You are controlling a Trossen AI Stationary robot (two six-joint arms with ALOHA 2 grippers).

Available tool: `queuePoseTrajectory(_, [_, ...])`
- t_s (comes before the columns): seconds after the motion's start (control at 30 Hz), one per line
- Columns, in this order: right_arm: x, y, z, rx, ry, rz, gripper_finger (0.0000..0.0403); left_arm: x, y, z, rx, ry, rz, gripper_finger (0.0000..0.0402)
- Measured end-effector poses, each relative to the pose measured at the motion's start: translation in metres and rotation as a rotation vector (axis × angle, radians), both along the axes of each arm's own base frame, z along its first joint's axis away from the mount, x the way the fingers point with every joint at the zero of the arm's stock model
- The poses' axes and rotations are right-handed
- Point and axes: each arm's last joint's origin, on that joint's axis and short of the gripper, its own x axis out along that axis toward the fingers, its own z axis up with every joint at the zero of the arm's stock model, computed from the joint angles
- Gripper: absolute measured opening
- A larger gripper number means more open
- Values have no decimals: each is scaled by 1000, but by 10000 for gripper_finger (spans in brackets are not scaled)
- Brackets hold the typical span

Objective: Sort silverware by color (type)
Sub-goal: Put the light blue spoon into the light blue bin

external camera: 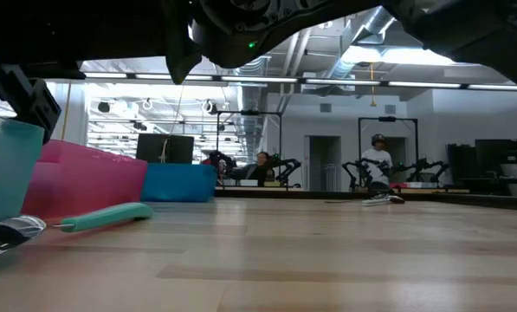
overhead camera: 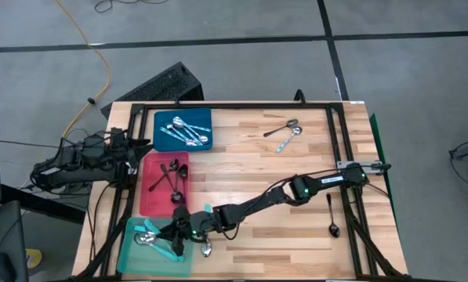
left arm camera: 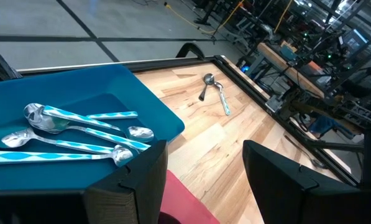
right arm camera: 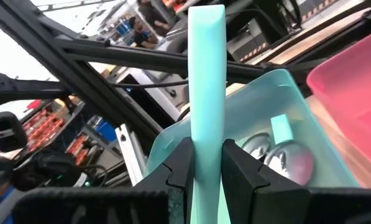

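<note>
One turquoise-handled spoon [right arm camera: 207, 93] between end-effector fingers [right arm camera: 179, 168].

No text, label, brand, number or sign could be read in any view; no surface showed lettering, and the room behind was too indistinct to make out any writing.

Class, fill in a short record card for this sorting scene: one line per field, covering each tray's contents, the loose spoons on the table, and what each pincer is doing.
blue tray: shiny silver spoons
red tray: black spoons
teal tray: turquoise-handled spoons
loose on table: one dark spoon and one with a patterned handle near the far edge; one black spoon at the right; one turquoise-handled spoon beside the teal tray
right pincer: shut on a turquoise spoon handle, over the teal tray
left pincer: open, empty, waiting by the blue tray
</note>
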Motion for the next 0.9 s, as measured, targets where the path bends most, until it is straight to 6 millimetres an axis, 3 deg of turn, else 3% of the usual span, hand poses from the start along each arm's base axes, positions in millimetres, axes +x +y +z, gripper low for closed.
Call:
queuePoseTrajectory(0.37, [1, -4, -4, -30, 35, 64, 84, 0, 0, 0, 0, 0, 0, 195])
queuePoseTrajectory(0.63, [1, -4, -7, -40, 70, 64, 123, 0, 0, 0, -1, 3, 0, 195])
queuePoseTrajectory(0.9, [1, -6, -9, -40, 95, 60, 129, 0, 0, -1, -4, 6, 0, 195])
